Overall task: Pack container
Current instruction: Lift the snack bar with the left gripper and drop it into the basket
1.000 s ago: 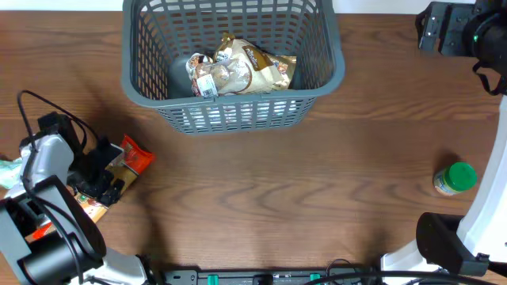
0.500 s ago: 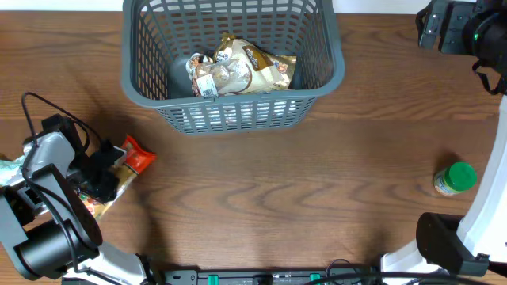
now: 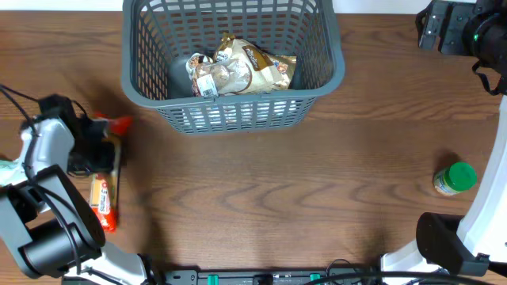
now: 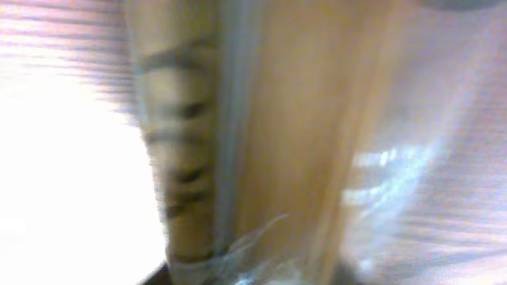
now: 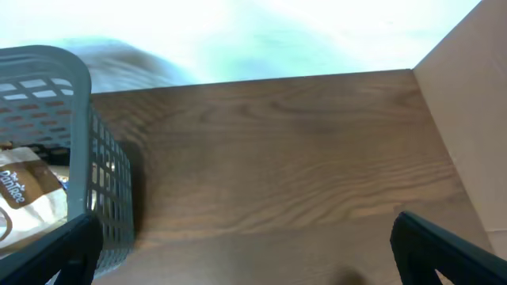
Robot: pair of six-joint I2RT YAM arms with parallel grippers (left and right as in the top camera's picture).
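Observation:
The container (image 3: pixel 230 115), a grey-blue slotted basket, stands at the far middle of the table with brown and white snack packets (image 3: pixel 242 67) inside. Its corner (image 5: pixel 103 190) shows at the left of the right wrist view. My left gripper (image 3: pixel 97 150) is at the table's left, shut on an orange snack packet (image 3: pixel 105 198) that lies lengthwise toward the front edge. The same packet (image 4: pixel 277 142) fills the left wrist view in a blur and hides the fingers. My right gripper (image 5: pixel 245 241) hangs open over bare table right of the basket, nothing between its fingers.
A green-lidded jar (image 3: pixel 455 178) stands at the right side of the table. A pale green packet (image 3: pixel 8 170) pokes in at the left edge, behind my left arm. The right arm (image 3: pixel 453 28) sits at the far right corner.
My left gripper went from open to shut on the orange packet and swung away from the front edge. The packet turned from diagonal to nearly lengthwise. The right arm stayed still.

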